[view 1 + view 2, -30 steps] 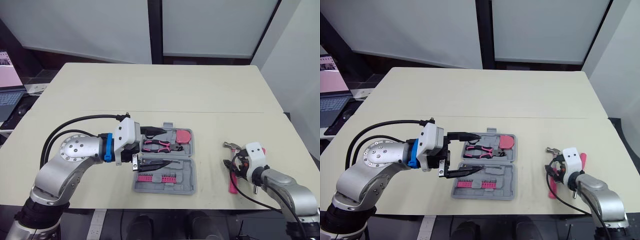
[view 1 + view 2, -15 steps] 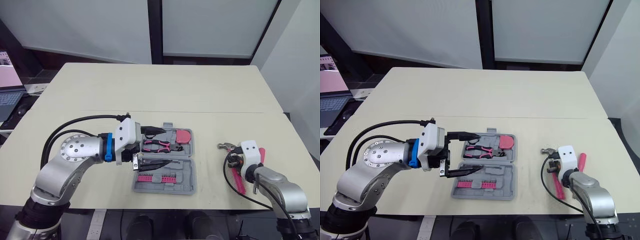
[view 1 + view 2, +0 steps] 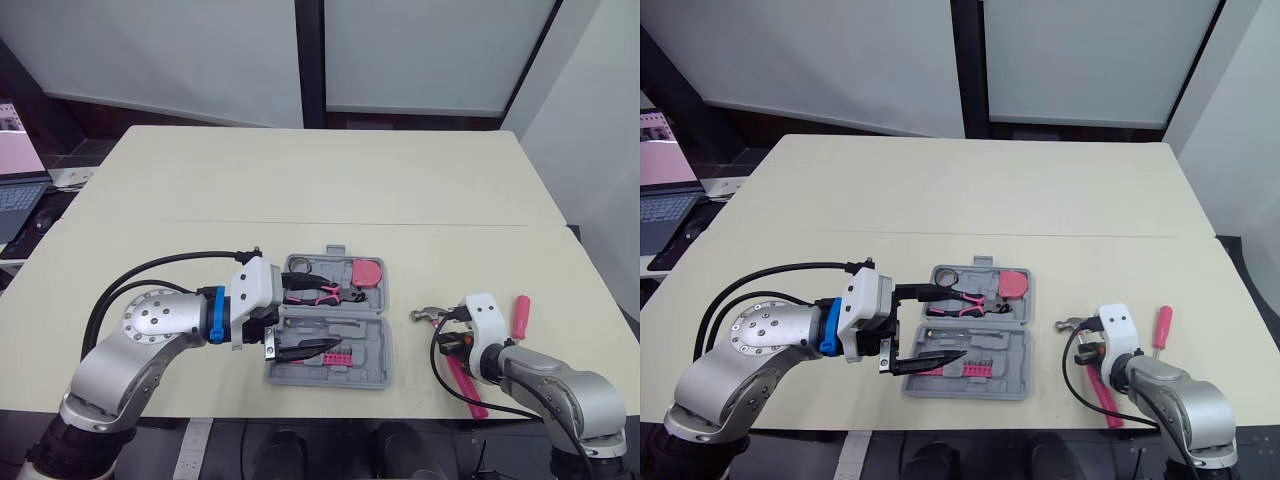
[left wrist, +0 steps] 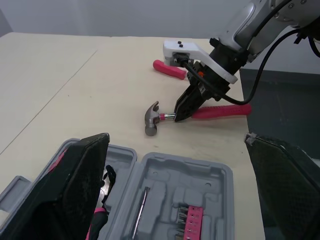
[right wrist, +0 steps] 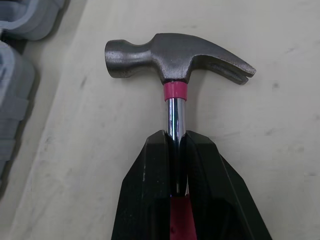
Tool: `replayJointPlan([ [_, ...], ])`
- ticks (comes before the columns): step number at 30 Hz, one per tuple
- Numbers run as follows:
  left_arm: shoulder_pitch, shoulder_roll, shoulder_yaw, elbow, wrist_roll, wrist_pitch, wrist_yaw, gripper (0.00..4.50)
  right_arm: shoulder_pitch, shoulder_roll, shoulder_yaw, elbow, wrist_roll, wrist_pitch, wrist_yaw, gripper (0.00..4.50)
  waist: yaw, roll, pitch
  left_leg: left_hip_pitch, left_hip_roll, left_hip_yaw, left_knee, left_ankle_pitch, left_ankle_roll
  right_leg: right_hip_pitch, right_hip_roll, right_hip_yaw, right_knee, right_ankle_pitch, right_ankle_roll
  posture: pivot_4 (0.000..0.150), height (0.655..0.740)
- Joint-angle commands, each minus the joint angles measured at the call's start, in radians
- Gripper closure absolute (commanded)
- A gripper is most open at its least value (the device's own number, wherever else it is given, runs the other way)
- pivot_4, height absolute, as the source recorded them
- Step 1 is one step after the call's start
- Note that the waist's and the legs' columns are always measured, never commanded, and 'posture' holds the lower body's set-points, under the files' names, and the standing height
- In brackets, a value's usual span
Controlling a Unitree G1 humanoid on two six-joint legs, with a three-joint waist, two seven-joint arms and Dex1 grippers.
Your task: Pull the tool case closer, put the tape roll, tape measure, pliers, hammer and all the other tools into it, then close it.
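Clamped in the right gripper (image 5: 175, 137), the hammer (image 5: 175, 55) has been drawn nearer the tool case (image 3: 370, 365). The left gripper (image 3: 958, 322) is spread wide. The cream table (image 3: 330, 180) is backed by white panels (image 3: 430, 50).

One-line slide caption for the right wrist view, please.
Right gripper shut on the hammer at its chrome shaft, just below the steel head, with the grey tool case nearby.

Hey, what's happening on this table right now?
A robot is packing tools into an open case. Its right gripper is shut on the hammer, by its shaft, just right of the case. Its left gripper hangs open over the case's left side. Pliers lie in the case; a screwdriver lies on the table, farther right.
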Motion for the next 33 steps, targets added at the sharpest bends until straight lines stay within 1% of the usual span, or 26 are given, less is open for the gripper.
replayJointPlan([
  [1, 0.015, 0.023, 0.037, -0.053, -0.015, -0.011, -0.001, 0.0, -0.029, 0.037, 0.02, 0.005, -0.014, -0.012, -0.032, 4.27, -0.001, 0.0, 0.0, 0.0, 0.0, 0.0, 0.0, 0.0, 0.0, 0.0, 0.0, 0.0, 0.0, 0.0, 0.0, 0.15, 0.74],
  [4, 0.027, 0.033, 0.051, -0.06, -0.021, -0.006, 0.003, 0.0, -0.023, 0.055, -0.002, 0.016, -0.012, -0.021, -0.037, 4.27, 0.001, 0.0, 0.0, 0.0, 0.0, 0.0, 0.0, 0.0, 0.0, -0.001, 0.0, 0.0, 0.0, 0.0, 0.0, 0.15, 0.74],
  [5, 0.029, 0.035, 0.054, -0.06, -0.023, -0.005, 0.004, 0.0, -0.023, 0.062, -0.016, 0.014, -0.003, -0.017, -0.033, 3.55, 0.001, 0.0, 0.0, 0.0, 0.0, 0.0, 0.0, 0.0, 0.0, -0.001, 0.0, 0.0, 0.0, 0.0, 0.0, 0.15, 0.74],
  [8, 0.035, 0.037, 0.056, -0.055, -0.018, -0.009, 0.003, 0.0, -0.027, 0.04, -0.043, -0.01, 0.032, 0.002, 0.004, 2.94, 0.001, 0.0, 0.0, 0.0, 0.0, 0.0, 0.0, 0.0, 0.0, 0.0, 0.0, 0.0, 0.0, 0.0, 0.0, 0.15, 0.74],
  [10, 0.039, 0.036, 0.056, -0.055, -0.016, -0.011, 0.003, 0.0, -0.036, 0.003, -0.066, -0.032, 0.055, 0.028, 0.037, 2.55, 0.001, 0.0, 0.0, 0.0, 0.0, 0.0, 0.0, 0.0, 0.0, 0.0, 0.0, -0.001, 0.0, 0.0, 0.0, 0.15, 0.74],
  [13, 0.052, 0.034, 0.058, -0.05, -0.011, -0.023, 0.001, 0.0, -0.071, -0.143, -0.104, -0.063, 0.125, 0.061, 0.154, 1.86, 0.001, 0.0, 0.0, 0.0, 0.0, 0.001, 0.0, 0.0, 0.0, -0.001, 0.0, -0.001, 0.0, 0.0, 0.0, 0.15, 0.74],
  [14, 0.058, 0.033, 0.06, -0.049, -0.01, -0.028, -0.001, 0.0, -0.073, -0.224, -0.09, -0.071, 0.144, 0.037, 0.215, 1.66, 0.001, 0.0, 0.0, 0.0, -0.001, 0.0, 0.0, 0.0, 0.0, -0.001, 0.0, -0.001, 0.0, 0.0, 0.0, 0.15, 0.74],
  [16, 0.077, 0.033, 0.066, -0.052, -0.014, -0.044, -0.013, 0.0, -0.066, -0.47, -0.012, -0.079, 0.143, -0.127, 0.441, 1.17, 0.001, 0.003, 0.002, 0.0, -0.001, 0.001, 0.0, 0.0, 0.0, 0.0, 0.0, -0.001, -0.001, 0.0, 0.0, 0.15, 0.74],
  [18, 0.092, 0.032, 0.066, -0.057, -0.019, -0.058, -0.022, 0.0, -0.081, -0.65, 0.076, -0.045, 0.094, -0.355, 0.652, 0.59, 0.0, 0.004, 0.003, 0.0, -0.001, 0.002, 0.0, 0.0, 0.0, 0.0, 0.0, -0.002, -0.002, 0.0, 0.0, 0.15, 0.74],
  [19, 0.098, 0.031, 0.063, -0.06, -0.019, -0.062, -0.026, 0.0, -0.105, -0.713, 0.124, -0.008, 0.057, -0.481, 0.75, 0.16, -0.001, 0.003, 0.002, 0.0, -0.001, 0.003, -0.001, 0.0, 0.0, 0.0, 0.0, -0.002, -0.002, 0.0, 0.0, 0.15, 0.74],
  [20, 0.106, 0.03, 0.059, -0.064, -0.019, -0.067, -0.028, 0.0, -0.144, -0.758, 0.18, 0.044, 0.008, -0.63, 0.852, 0.02, -0.006, 0.001, 0.003, 0.0, 0.001, 0.003, -0.001, 0.0, 0.0, 0.0, 0.002, -0.002, -0.003, 0.0, 0.0, 0.15, 0.74],
  [21, 0.111, 0.03, 0.056, -0.066, -0.018, -0.071, -0.029, 0.0, -0.172, -0.785, 0.218, 0.087, -0.027, -0.737, 0.923, 0.02, -0.008, 0.001, 0.003, 0.001, 0.002, 0.003, -0.001, 0.0, 0.0, 0.001, 0.004, -0.003, -0.003, 0.0, 0.0, 0.15, 0.74],
  [23, 0.125, 0.026, 0.048, -0.074, -0.013, -0.078, -0.028, 0.0, -0.287, -0.802, 0.344, 0.239, -0.184, -1.08, 1.068, 0.02, -0.011, 0.002, 0.003, 0.001, 0.002, 0.003, -0.001, 0.0, 0.001, 0.001, 0.004, -0.002, -0.002, 0.0, 0.0, 0.15, 0.74],
  [25, 0.134, 0.025, 0.046, -0.079, -0.012, -0.083, -0.026, 0.0, -0.384, -0.781, 0.429, 0.368, -0.289, -1.313, 1.146, 0.02, -0.014, 0.002, 0.003, 0.002, 0.001, 0.005, 0.0, 0.0, 0.0, 0.001, 0.003, -0.003, -0.002, 0.0, 0.0, 0.15, 0.74],
  [30, 0.15, 0.025, 0.058, -0.096, -0.009, -0.078, -0.008, 0.0, -0.604, -0.679, 0.607, 0.657, -0.499, -1.825, 1.258, 0.02, -0.014, 0.001, 0.004, 0.001, 0.002, 0.004, 0.0, 0.0, 0.0, 0.001, 0.0, -0.003, -0.003, 0.0, 0.0, 0.15, 0.74],
  [33, 0.165, 0.029, 0.067, -0.105, -0.008, -0.08, 0.0, 0.0, -0.673, -0.637, 0.668, 0.779, -0.572, -2.027, 1.273, 0.02, -0.013, 0.001, 0.004, 0.001, 0.003, 0.003, 0.0, 0.0, 0.0, 0.001, -0.002, -0.002, -0.002, 0.0, 0.0, 0.15, 0.74],
])
